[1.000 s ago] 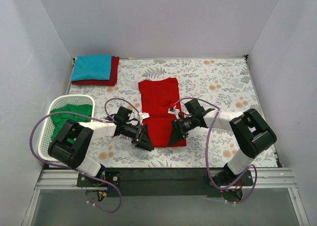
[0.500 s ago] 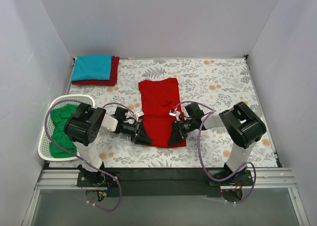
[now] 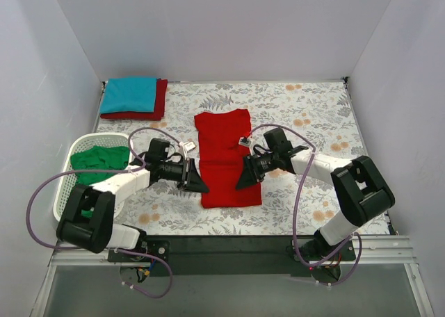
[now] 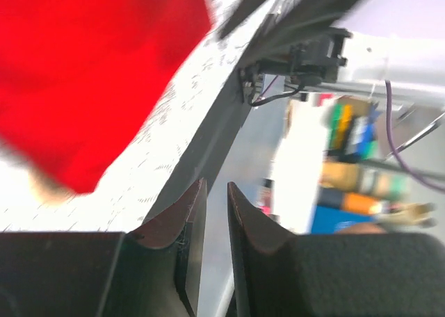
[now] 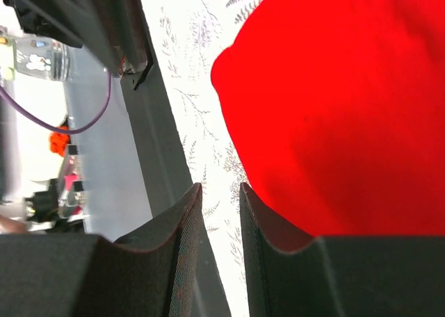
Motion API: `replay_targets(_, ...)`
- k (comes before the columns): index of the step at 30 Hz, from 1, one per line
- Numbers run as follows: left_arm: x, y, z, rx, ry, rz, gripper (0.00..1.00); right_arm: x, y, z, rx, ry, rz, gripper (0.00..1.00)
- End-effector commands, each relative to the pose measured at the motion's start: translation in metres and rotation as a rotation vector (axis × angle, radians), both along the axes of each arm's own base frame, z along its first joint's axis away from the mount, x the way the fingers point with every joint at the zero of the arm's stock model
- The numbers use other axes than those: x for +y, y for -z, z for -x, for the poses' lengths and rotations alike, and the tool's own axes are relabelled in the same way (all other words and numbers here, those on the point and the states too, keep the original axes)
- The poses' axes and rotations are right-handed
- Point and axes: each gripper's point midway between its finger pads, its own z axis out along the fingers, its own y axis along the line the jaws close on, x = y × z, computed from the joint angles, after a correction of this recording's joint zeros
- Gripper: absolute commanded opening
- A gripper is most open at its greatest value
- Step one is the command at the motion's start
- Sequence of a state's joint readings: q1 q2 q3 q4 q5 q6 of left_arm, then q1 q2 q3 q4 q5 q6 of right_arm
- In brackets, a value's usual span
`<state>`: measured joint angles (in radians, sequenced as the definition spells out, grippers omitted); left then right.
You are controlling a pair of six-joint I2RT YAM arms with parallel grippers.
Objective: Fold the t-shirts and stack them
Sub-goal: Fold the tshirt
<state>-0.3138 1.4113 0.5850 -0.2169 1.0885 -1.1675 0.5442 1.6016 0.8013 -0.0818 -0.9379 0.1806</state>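
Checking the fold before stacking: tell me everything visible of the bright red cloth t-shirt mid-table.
The bright red cloth t-shirt is plain and soft, folded into a long narrow strip flat on the floral tablecloth, with a crosswise crease halfway. The left gripper and right gripper flank its near half, neither holding it.

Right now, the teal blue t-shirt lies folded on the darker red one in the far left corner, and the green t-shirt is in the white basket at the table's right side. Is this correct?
No: the white basket with the green t-shirt stands at the left side of the table; the top external view shows it. The teal blue t-shirt on the darker red one is right.
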Motion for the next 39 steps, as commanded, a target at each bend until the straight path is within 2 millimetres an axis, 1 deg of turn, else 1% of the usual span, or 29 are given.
replay_targets(1,-0.008,-0.01,0.0,-0.092,0.026,-0.024,0.17,-0.006,-0.002,0.007,-0.017,-0.028,0.012,0.34)
replay_targets(3,-0.01,0.001,-0.001,-0.071,0.021,-0.051,0.16,-0.01,0.009,0.011,-0.012,-0.038,0.03,0.32)
replay_targets(5,-0.011,0.018,0.0,-0.005,0.018,-0.076,0.15,-0.013,0.018,0.014,0.002,-0.041,0.048,0.31)
replay_targets(6,-0.014,0.021,-0.006,-0.035,0.01,-0.065,0.15,-0.014,0.025,0.016,0.01,-0.048,0.059,0.31)
replay_targets(7,-0.017,0.035,-0.007,-0.01,-0.003,-0.081,0.15,-0.016,0.031,0.016,0.013,-0.047,0.072,0.3)
replay_targets(9,-0.017,0.056,-0.005,0.064,-0.012,-0.117,0.13,-0.018,0.046,0.017,0.036,-0.051,0.098,0.3)
replay_targets(11,-0.012,0.084,0.002,0.165,-0.029,-0.185,0.12,-0.024,0.058,0.018,0.051,-0.049,0.125,0.3)
replay_targets(13,-0.006,0.093,-0.002,0.153,-0.036,-0.225,0.11,-0.03,0.073,0.02,0.077,-0.041,0.158,0.29)
replay_targets(15,0.001,0.101,0.005,0.204,-0.013,-0.273,0.1,-0.034,0.082,0.023,0.099,-0.034,0.183,0.29)
replay_targets(17,0.006,0.104,0.009,0.212,-0.004,-0.299,0.1,-0.035,0.081,0.02,0.114,-0.018,0.191,0.29)
replay_targets(18,0.006,0.098,0.008,0.206,-0.007,-0.284,0.09,-0.03,0.071,0.014,0.097,-0.015,0.171,0.33)
replay_targets(20,0.003,0.082,0.003,0.185,-0.001,-0.224,0.11,-0.024,0.051,0.005,0.063,-0.017,0.129,0.37)
replay_targets(21,-0.002,0.067,0.003,0.166,0.019,-0.169,0.13,-0.017,0.027,-0.006,0.0,-0.02,0.095,0.4)
replay_targets(22,-0.007,0.046,-0.006,0.091,0.025,-0.122,0.14,-0.014,0.013,-0.011,-0.04,-0.025,0.073,0.41)
replay_targets(23,-0.009,0.032,-0.008,0.039,0.034,-0.091,0.15,-0.013,0.001,-0.018,-0.115,-0.046,0.052,0.43)
replay_targets(24,-0.012,0.016,-0.01,-0.013,0.054,-0.05,0.19,-0.012,-0.022,-0.022,-0.183,-0.057,0.031,0.45)
replay_targets(25,-0.014,-0.011,-0.018,-0.125,0.062,-0.013,0.22,-0.014,-0.03,-0.026,-0.242,-0.066,0.038,0.45)
replay_targets(26,-0.013,-0.02,-0.019,-0.205,0.088,-0.009,0.26,-0.016,-0.044,-0.028,-0.317,-0.071,0.032,0.45)
replay_targets(27,-0.012,-0.025,-0.022,-0.266,0.094,-0.022,0.31,-0.023,-0.044,-0.027,-0.389,-0.11,0.049,0.46)
replay_targets(28,-0.009,-0.038,-0.024,-0.396,0.134,-0.019,0.34,-0.029,-0.051,-0.032,-0.484,-0.111,0.075,0.48)
replay_targets(29,-0.007,-0.041,-0.025,-0.459,0.155,-0.026,0.36,-0.034,-0.049,-0.033,-0.542,-0.124,0.097,0.48)
replay_targets(30,-0.003,-0.04,-0.03,-0.536,0.165,-0.06,0.39,-0.04,-0.046,-0.037,-0.645,-0.166,0.114,0.5)
replay_targets(31,0.0,-0.04,-0.035,-0.617,0.184,-0.079,0.4,-0.045,-0.039,-0.035,-0.694,-0.191,0.137,0.51)
replay_targets(32,0.003,-0.043,-0.038,-0.703,0.202,-0.101,0.41,-0.054,-0.04,-0.041,-0.785,-0.196,0.191,0.54)
replay_targets(33,0.008,-0.039,-0.044,-0.83,0.251,-0.123,0.42,-0.057,-0.039,-0.043,-0.845,-0.221,0.211,0.57)
replay_targets(34,0.01,-0.037,-0.044,-0.891,0.279,-0.13,0.44,-0.058,-0.037,-0.041,-0.922,-0.276,0.221,0.57)
replay_targets(36,0.017,-0.03,-0.037,-1.013,0.339,-0.146,0.45,-0.063,-0.035,-0.038,-0.993,-0.306,0.245,0.6)
replay_targets(38,0.015,-0.022,-0.023,-1.083,0.414,-0.16,0.46,-0.061,-0.029,-0.029,-1.068,-0.389,0.255,0.6)
replay_targets(39,0.016,-0.017,-0.013,-1.117,0.446,-0.165,0.47,-0.064,-0.019,-0.021,-1.082,-0.418,0.259,0.6)
